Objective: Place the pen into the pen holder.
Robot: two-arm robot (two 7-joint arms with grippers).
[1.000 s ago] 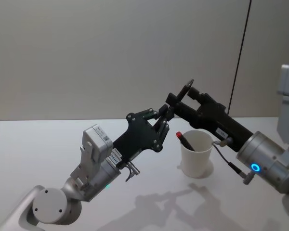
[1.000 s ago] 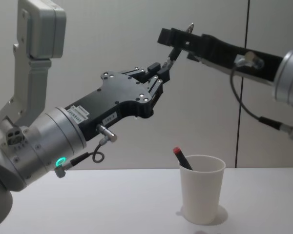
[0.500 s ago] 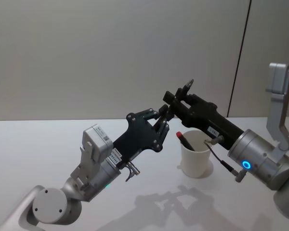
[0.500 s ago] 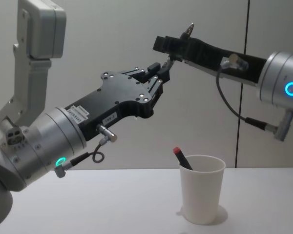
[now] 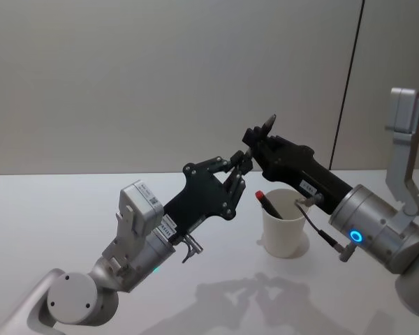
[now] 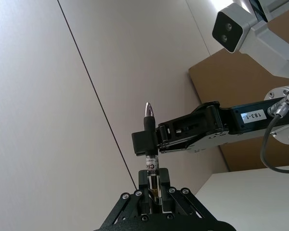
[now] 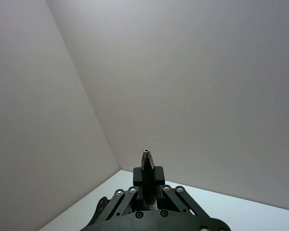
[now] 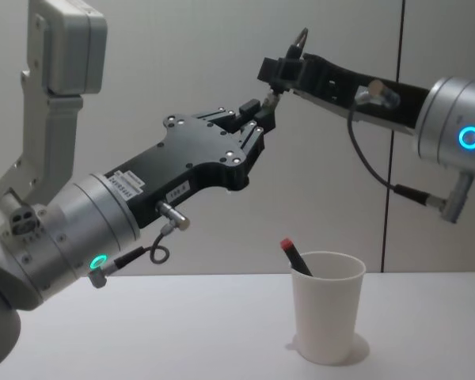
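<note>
Holding one pen between them, both grippers meet in the air above and left of the pen holder: judged a handover. Left gripper clamps the lower end; right gripper clamps the upper.

Chest view: both forearms rise toward each other. A red-capped pen stands in the pen holder.

Left wrist view: both grips closed on the pen.

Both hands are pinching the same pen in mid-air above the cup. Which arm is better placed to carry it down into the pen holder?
Probably the right. The right hand grips the pen mid-barrel and hangs nearly above the pen holder. The left hand pinches only its lower end, farther to the side.
</note>
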